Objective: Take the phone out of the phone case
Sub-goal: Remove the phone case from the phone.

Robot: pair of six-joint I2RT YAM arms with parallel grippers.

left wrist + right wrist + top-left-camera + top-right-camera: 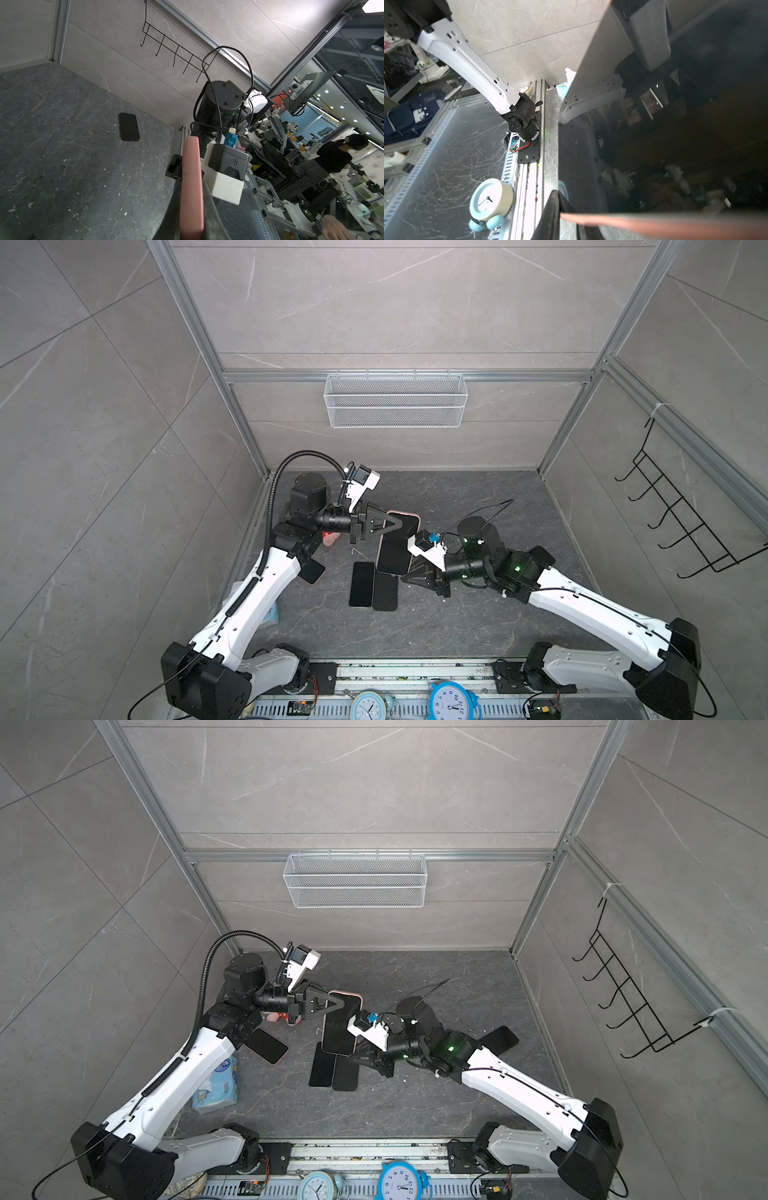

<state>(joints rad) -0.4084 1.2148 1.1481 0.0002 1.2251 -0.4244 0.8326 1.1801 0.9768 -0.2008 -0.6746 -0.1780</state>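
My left gripper (395, 523) is clenched on the pink phone case (412, 515), lifted over the table's (478, 614) middle, phone (397, 547) not yet out; whether my right gripper (410, 577) pinches its near rim, I cannot tell.

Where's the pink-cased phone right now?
Mid-scene in both top views: the left hand grips the pink-cased phone, right hand at its near end, above two black phones.

Blue clock (401, 1181) dial: numerals 10, 11, 12, 1 legible; tissue pack (216, 1085) print illegible.
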